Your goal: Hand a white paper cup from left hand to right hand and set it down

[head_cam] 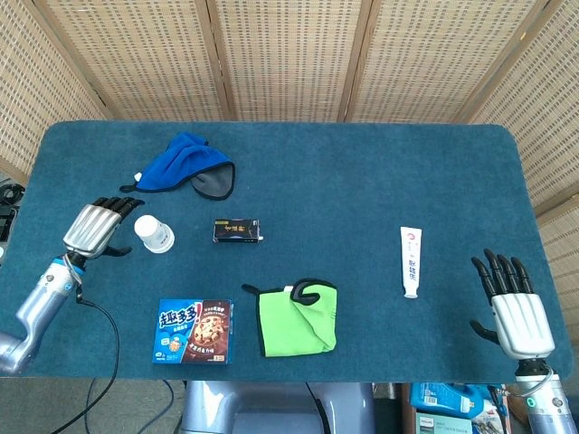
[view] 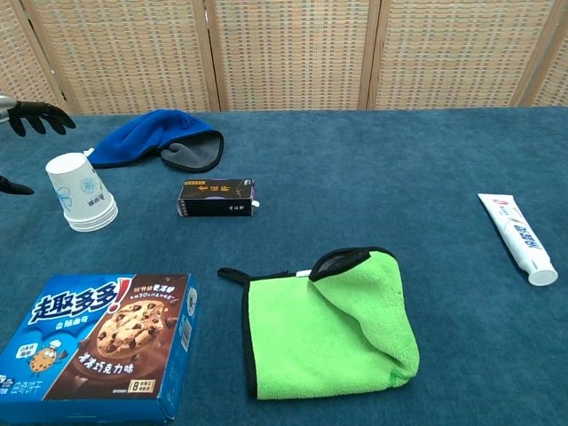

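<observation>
A white paper cup (head_cam: 155,233) (view: 82,192) stands upside down on the blue table, left of the middle. My left hand (head_cam: 94,227) hovers just to the left of it, open, fingers spread toward the cup without touching it. In the chest view only its dark fingertips (view: 35,115) show at the left edge, above the cup. At the table's front right corner, far from the cup, my right hand (head_cam: 516,307) is open with fingers spread and holds nothing.
A blue cloth (head_cam: 185,166) lies behind the cup. A small black box (head_cam: 237,231) sits to its right. A cookie box (head_cam: 194,331) and a green cloth (head_cam: 298,316) lie near the front edge. A toothpaste tube (head_cam: 411,259) lies at the right.
</observation>
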You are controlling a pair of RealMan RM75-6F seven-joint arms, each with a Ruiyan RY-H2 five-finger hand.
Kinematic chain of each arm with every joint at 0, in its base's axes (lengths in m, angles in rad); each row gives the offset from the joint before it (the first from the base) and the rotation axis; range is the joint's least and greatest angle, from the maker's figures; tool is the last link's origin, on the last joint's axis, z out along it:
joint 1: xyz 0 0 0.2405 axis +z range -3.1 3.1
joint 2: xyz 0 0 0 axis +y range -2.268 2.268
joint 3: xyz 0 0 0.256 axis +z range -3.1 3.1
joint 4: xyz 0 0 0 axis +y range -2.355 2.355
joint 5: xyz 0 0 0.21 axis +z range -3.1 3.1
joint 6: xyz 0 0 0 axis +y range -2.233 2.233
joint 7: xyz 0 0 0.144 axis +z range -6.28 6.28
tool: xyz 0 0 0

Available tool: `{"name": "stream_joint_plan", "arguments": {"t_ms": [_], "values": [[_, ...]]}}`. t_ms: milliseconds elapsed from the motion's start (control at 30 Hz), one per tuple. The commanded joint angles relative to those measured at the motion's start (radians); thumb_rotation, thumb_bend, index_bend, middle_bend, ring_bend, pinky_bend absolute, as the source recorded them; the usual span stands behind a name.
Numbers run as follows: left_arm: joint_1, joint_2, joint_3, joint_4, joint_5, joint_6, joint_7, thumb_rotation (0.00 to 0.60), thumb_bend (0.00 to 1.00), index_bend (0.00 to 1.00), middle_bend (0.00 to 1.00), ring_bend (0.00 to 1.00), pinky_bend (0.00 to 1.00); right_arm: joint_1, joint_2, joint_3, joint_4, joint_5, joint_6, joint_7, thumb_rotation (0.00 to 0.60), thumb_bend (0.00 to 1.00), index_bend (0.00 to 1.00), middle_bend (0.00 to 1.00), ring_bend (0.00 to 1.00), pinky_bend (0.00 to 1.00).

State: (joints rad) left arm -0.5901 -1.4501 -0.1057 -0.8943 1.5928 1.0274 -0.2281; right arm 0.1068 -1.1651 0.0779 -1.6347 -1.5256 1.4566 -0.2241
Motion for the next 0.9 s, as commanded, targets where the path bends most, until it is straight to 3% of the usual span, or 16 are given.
{"name": "stream_joint_plan", "arguments": {"t_ms": [33,367,633,900], "values": [[-0.035,-0.049,0.009,0.066,-0.007,-0.031,-0.028,0.600,0.14,0.21,0.26,0.26,0.30,0.000,0.000,0.003,0.004,0.009,-0.001,0.006,0.600,0.00,0.00,0.00,0.00,0.00],[-0.093,-0.127,0.032,0.189,-0.009,-0.061,-0.063,0.600,0.14,0.25,0.28,0.28,0.33,0.010,-0.005,0.012,0.017,0.044,-0.019,0.012,0.600,0.00,0.00,0.00,0.00,0.00],[-0.103,-0.142,0.051,0.203,-0.014,-0.067,-0.103,0.600,0.14,0.41,0.41,0.42,0.44,0.015,-0.008,0.012,0.025,0.059,-0.032,0.016,0.600,0.00,0.00,0.00,0.00,0.00],[-0.086,-0.132,0.014,0.182,-0.057,0.013,-0.185,0.600,0.14,0.44,0.44,0.45,0.47,0.016,-0.006,0.009,0.023,0.057,-0.027,0.022,0.600,0.00,0.00,0.00,0.00,0.00]]}}
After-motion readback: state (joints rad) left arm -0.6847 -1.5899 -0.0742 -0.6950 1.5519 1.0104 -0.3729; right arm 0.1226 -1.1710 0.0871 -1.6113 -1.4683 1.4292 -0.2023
